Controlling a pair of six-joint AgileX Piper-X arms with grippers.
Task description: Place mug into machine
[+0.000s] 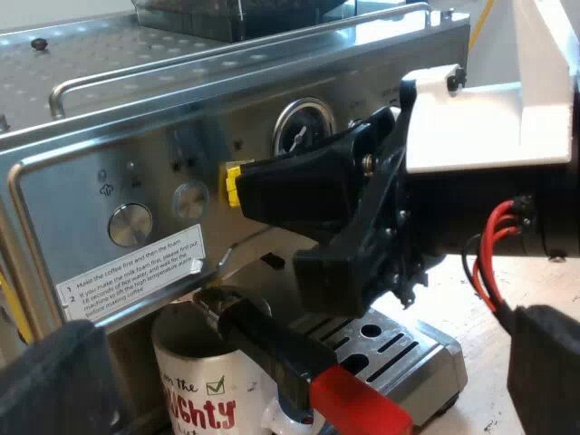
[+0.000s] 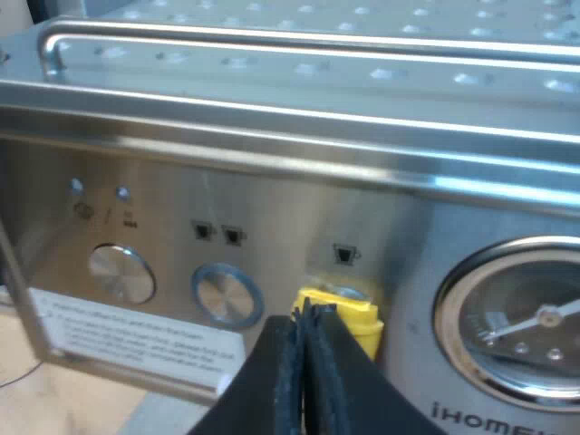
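The left fingers (image 1: 54, 385), two black padded ones, stand wide apart with nothing held between them. Just ahead of their gap, low at the front of the brushed-steel espresso machine (image 1: 136, 136), the dark handle with a red end (image 1: 362, 406) juts outward from the metal holder, which is locked in under the machine's front.

Directly below that holder stands the white ceramic mug with red and green lettering (image 1: 195, 390), upright, with its mouth under the holder. It is at the machine's slotted steel drip tray (image 1: 399, 349), though its foot is hidden. The mug lies beyond the left fingers, nearer to one than the other, and neither grips it. A pale wooden counter (image 1: 471, 308) runs beside the machine's base.

Higher on the machine's front, well above the mug, the right fingers (image 2: 281, 372) are pressed together with only a thin seam between them and hold nothing. Their tips are at a small yellow piece (image 2: 340, 313) on the control panel, between a round steel button (image 2: 225, 294) and a round glass pressure gauge (image 2: 517, 331). Farther along the panel are a second steel knob (image 2: 122, 272) and a white instruction sticker (image 1: 131, 276). On the machine's top are a steel rail (image 1: 227, 54) and the dark bean hopper (image 1: 208, 14).
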